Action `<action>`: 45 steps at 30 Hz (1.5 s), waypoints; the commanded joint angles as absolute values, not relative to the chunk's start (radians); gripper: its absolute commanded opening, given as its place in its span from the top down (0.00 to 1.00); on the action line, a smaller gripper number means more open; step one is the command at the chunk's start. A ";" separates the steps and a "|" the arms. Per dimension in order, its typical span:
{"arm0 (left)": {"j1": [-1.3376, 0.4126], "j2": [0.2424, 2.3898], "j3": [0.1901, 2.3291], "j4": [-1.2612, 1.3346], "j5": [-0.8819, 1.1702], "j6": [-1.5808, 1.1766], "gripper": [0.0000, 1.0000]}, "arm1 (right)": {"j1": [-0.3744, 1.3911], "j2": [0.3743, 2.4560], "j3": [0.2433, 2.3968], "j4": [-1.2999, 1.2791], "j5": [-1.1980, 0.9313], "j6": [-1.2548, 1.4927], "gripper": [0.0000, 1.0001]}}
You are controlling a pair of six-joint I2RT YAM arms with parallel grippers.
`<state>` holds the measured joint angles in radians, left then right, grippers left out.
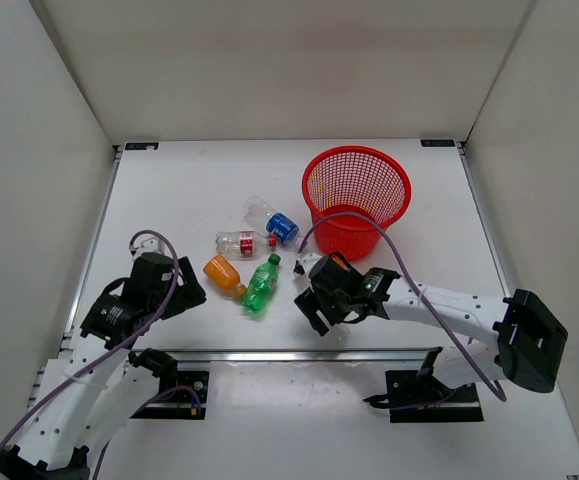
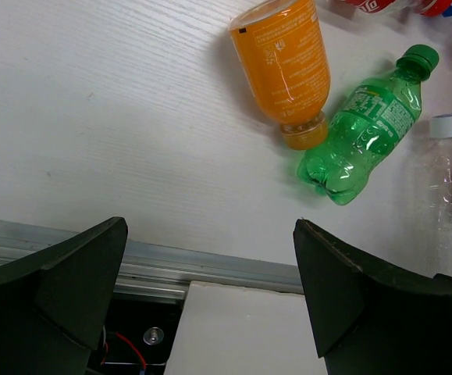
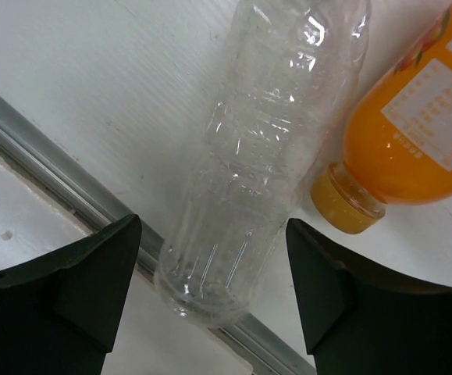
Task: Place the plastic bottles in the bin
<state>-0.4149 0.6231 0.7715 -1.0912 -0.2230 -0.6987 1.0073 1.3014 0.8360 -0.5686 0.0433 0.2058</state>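
Observation:
The red mesh bin (image 1: 356,195) stands at the back right. A blue-labelled clear bottle (image 1: 272,221), a red-labelled clear bottle (image 1: 244,243), an orange bottle (image 1: 223,275) and a green bottle (image 1: 261,283) lie at mid table. My right gripper (image 3: 211,234) is open, its fingers on either side of the base of a plain clear bottle (image 3: 265,148) lying by the front rail. A second orange bottle (image 3: 421,148) lies beside it. My left gripper (image 2: 210,234) is open and empty, near the front rail, short of the orange bottle (image 2: 284,66) and the green bottle (image 2: 366,125).
A metal rail (image 1: 269,355) runs along the table's front edge, just under both grippers. White walls close in the table at the left, right and back. A purple cable (image 1: 409,275) arcs over the right arm close to the bin.

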 commanded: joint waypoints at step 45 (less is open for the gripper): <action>-0.695 1.320 1.074 -0.765 -0.067 -0.371 0.02 | 0.333 1.456 1.429 -0.396 -0.172 -0.006 0.32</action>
